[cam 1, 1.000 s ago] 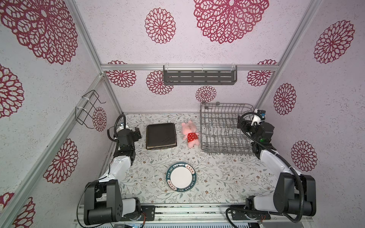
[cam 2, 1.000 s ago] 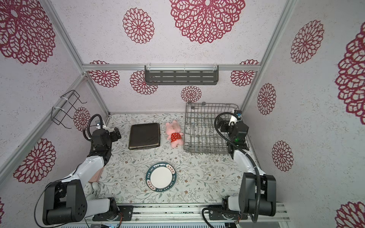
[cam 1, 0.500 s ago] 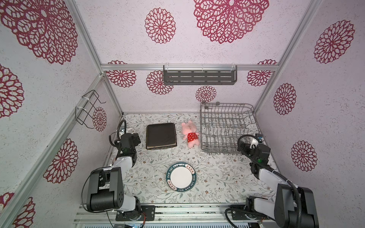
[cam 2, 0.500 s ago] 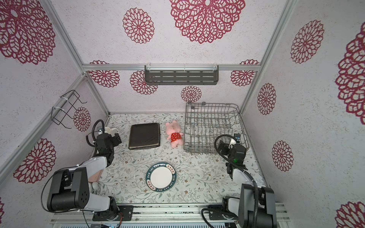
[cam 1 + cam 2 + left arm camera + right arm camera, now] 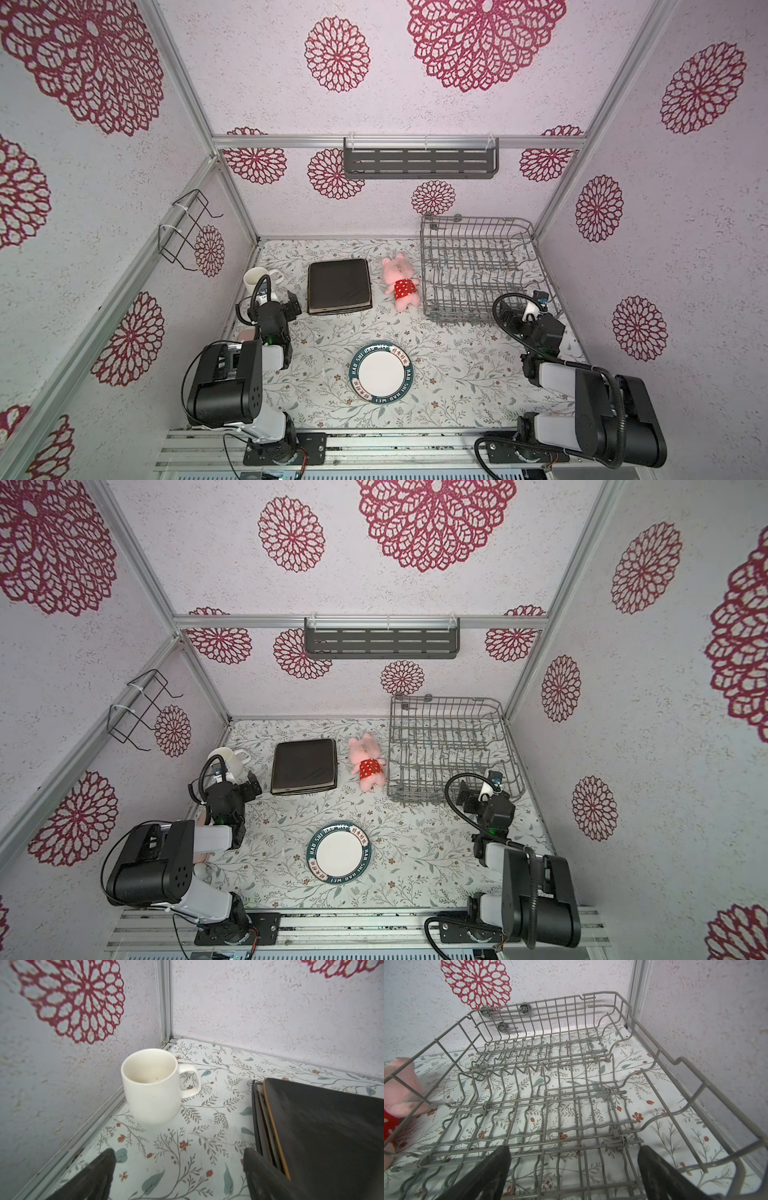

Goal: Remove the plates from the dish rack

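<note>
Jaws of left gripper [image 5: 178, 1159]: wide apart, empty, low over the table [image 5: 457, 374] between white mug [image 5: 151, 1086] and stack of square plates [image 5: 338, 286], dark one on top. Jaws of right gripper [image 5: 574, 1154]: wide apart, empty, over near end of dish rack [image 5: 469, 249]. Round plate [image 5: 381, 372]: flat on table, outside rack.

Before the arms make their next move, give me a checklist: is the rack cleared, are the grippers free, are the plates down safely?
1. Dish rack holds no plates: ok.
2. Left gripper open and empty: ok.
3. Right gripper open and empty: ok.
4. Square plates stacked flat on the table: ok.
5. Round plate flat on the table, apart from the stack: ok.
6. Number of plates in the stack: cannot tell.
</note>
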`<state>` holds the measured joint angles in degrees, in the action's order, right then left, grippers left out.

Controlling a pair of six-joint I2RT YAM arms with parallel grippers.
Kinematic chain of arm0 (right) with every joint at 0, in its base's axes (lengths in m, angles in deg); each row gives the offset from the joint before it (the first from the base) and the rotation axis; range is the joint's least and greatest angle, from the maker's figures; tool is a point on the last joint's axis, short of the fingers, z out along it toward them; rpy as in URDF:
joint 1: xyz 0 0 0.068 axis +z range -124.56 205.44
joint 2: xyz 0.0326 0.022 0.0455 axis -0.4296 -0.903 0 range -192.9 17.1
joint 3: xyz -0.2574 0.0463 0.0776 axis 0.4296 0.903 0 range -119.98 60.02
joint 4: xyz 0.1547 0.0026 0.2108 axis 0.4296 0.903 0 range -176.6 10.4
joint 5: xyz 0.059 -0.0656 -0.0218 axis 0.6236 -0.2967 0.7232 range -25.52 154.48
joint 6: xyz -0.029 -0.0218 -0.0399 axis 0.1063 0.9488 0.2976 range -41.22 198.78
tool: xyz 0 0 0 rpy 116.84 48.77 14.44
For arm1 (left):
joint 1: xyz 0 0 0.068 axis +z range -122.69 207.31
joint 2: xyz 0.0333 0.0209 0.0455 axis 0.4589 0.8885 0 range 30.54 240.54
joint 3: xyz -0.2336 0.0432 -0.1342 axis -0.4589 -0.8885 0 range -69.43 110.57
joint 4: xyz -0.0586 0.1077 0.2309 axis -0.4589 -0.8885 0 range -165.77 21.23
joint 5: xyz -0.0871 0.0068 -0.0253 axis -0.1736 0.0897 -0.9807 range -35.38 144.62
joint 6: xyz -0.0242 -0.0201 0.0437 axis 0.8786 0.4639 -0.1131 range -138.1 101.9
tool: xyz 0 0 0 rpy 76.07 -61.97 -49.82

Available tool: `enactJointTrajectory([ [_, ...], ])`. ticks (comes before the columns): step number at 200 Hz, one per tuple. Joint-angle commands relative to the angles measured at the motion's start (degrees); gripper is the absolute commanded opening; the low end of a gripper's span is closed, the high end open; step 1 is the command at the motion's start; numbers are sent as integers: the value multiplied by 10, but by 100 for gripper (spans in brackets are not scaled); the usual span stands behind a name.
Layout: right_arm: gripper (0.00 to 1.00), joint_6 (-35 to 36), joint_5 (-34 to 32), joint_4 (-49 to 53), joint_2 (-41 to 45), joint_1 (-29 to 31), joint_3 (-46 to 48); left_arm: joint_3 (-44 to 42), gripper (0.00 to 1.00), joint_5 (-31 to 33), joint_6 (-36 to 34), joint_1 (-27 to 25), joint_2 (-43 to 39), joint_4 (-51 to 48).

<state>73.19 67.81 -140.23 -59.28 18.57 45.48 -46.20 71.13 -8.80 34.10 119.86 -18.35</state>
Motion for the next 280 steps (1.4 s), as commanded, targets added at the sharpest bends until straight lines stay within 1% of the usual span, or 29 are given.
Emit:
enactJointTrajectory([
  [1, 99, 13, 30, -81, -31, 1, 1, 4, 97, -6, -4, -1, 3, 20],
  [11, 99, 7, 20, -117, -49, 4, 8, 5, 97, -6, -4, -1, 3, 19],
  [30, 99, 8, 5, -149, -75, 11, 15, 5, 97, -5, -4, -2, 4, 19],
  [43, 99, 24, -13, -139, -77, 24, 11, 6, 97, -5, -4, -2, 4, 18],
  [61, 99, 53, -24, -181, -121, 53, 9, 6, 97, -4, -4, -2, 4, 19],
  [69, 99, 67, -36, -137, -107, 66, 1, 5, 97, -3, -5, -2, 4, 19],
  [78, 99, 60, -40, -175, -121, 66, 7, 5, 97, -3, -5, -3, 3, 18],
  [86, 99, 63, -49, -136, -109, 66, -1, 5, 97, -3, -5, -3, 4, 18],
  [94, 99, 58, -49, -166, -120, 66, 4, 6, 97, -3, -5, -3, 4, 18],
  [101, 99, 62, -64, -144, -111, 69, 2, 7, 97, -2, -5, -3, 6, 17],
  [109, 99, 60, -75, -163, -118, 73, 4, 8, 97, -3, -5, -3, 6, 15],
  [115, 99, 62, -81, -151, -113, 75, 3, 10, 97, -5, -4, -2, 8, 13],
  [125, 99, 60, -78, -162, -117, 76, 4, 10, 97, -11, -3, 1, 7, 10],
  [138, 99, 60, -78, -153, -114, 75, 3, 9, 97, -15, -2, 3, 6, 13],
  [219, 99, 59, -83, -156, -114, 76, 3, 9, 97, -15, -2, 3, 8, 13],
  [227, 99, 59, -83, -155, -114, 76, 4, 5, 98, -20, -6, 0, 2, 17],
  [237, 99, 60, -83, -156, -114, 76, 4, 3, 97, -52, -36, -13, 2, 18],
  [244, 99, 60, -83, -156, -114, 76, 3, -7, 97, -44, -44, -22, 3, 38],
  [251, 99, 60, -83, -156, -114, 76, 3, -7, 97, -43, -40, -19, 2, 43],
  [259, 99, 59, -83, -154, -114, 76, 2, 5, 98, -36, -33, -16, 2, 20],
  [269, 99, 58, -83, -153, -114, 75, 2, 9, 97, -56, -22, -3, 2, 9],
  [280, 99, 58, -83, -153, -115, 76, 1, 10, 97, -61, -19, 2, 2, 7],
])
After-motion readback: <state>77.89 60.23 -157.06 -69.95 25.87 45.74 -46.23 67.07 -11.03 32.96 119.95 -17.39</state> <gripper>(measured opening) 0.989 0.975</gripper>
